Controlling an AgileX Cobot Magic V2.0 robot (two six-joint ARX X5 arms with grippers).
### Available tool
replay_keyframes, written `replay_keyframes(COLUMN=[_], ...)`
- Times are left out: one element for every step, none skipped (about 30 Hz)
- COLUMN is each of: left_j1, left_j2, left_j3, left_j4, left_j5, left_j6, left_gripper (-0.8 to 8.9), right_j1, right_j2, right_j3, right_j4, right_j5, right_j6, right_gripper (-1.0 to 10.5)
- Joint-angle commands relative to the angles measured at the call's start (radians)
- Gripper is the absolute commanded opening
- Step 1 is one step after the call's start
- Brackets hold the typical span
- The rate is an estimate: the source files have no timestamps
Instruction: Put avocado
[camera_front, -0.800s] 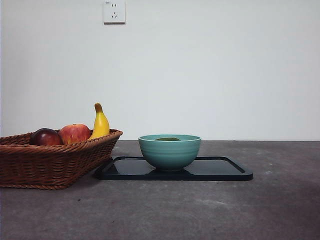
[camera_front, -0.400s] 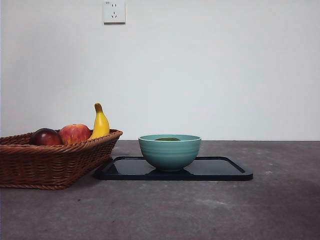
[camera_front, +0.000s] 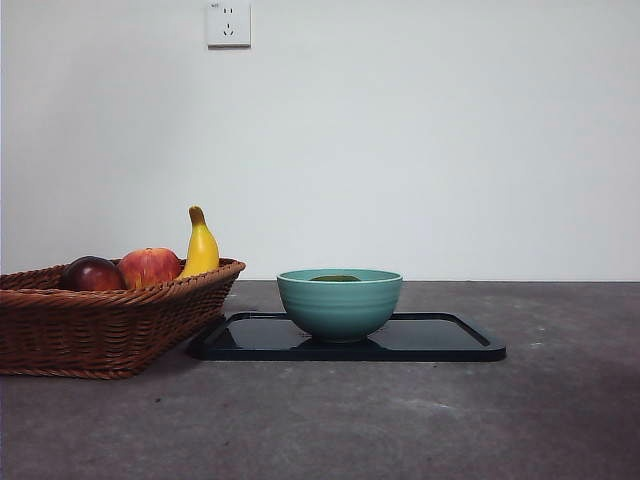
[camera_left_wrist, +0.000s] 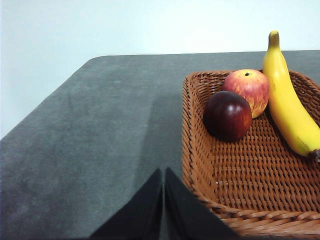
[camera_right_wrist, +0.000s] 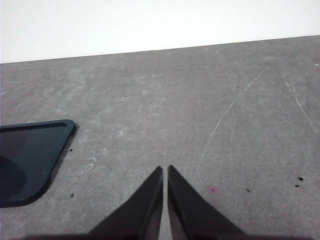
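The avocado is seen inside the bowl on the tray. The left gripper and the right gripper are pressed closed, with nothing held.

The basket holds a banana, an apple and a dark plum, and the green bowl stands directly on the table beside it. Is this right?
Not quite. The bowl stands on a black tray, not directly on the table, as the front view shows. The basket does hold the banana, apple and plum.
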Motion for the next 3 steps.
replay_keyframes(left_j1=[0.002, 0.002, 0.002], left_j2=[-0.002, -0.002, -0.002], left_j3=[-0.021, -0.021, -0.021], left_j4=[-0.009, -0.009, -0.009], left_j5=[-0.003, -0.003, -0.003], left_j6=[-0.008, -0.008, -0.008], left_gripper=[0.06, 0.06, 0.06], right_j1=[0.0, 0.0, 0.0], right_j2=[-0.003, -0.003, -0.003], right_j3=[-0.006, -0.006, -0.006], right_j4=[0.011, 0.011, 0.011], right_j5=[0.0, 0.0, 0.0], right_j6=[0.016, 0.016, 0.016], right_gripper=[0.1, 0.1, 0.1])
